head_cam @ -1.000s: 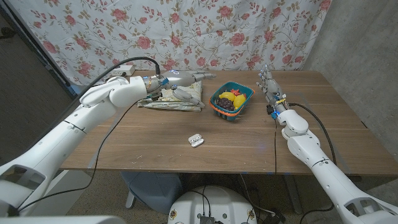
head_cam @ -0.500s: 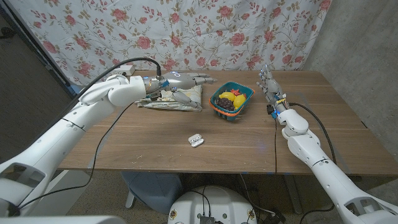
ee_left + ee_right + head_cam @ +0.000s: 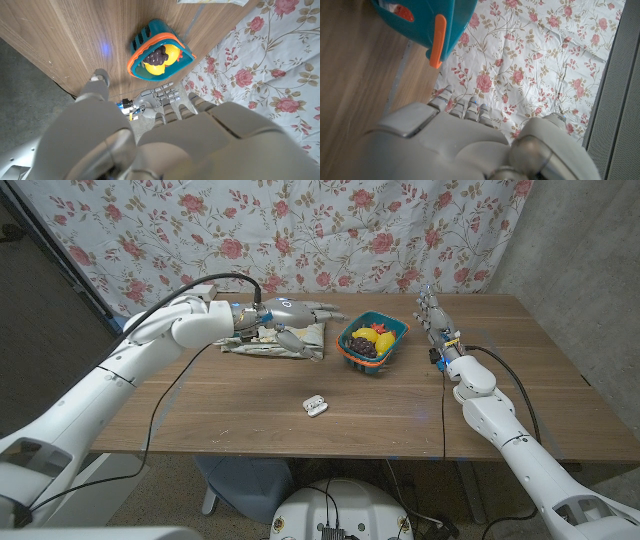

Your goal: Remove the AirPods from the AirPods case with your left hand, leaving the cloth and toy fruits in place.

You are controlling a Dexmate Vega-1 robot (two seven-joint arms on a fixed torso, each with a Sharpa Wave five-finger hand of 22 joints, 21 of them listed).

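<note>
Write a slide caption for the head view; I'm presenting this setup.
Left hand hovers open over the cloth; open AirPods case waits mid-table.

Floral curtain (image 3: 300, 230) behind wooden table (image 3: 250, 415)

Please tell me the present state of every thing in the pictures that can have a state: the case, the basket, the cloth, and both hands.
Case: lid open, on the table, untouched.
Basket: upright, filled with toy fruits.
Cloth: folded, lying on the table under the left hand.
Left hand: over the cloth, fingers extended, holding nothing.
Right hand: beside the basket, fingers straight, holding nothing.
</note>
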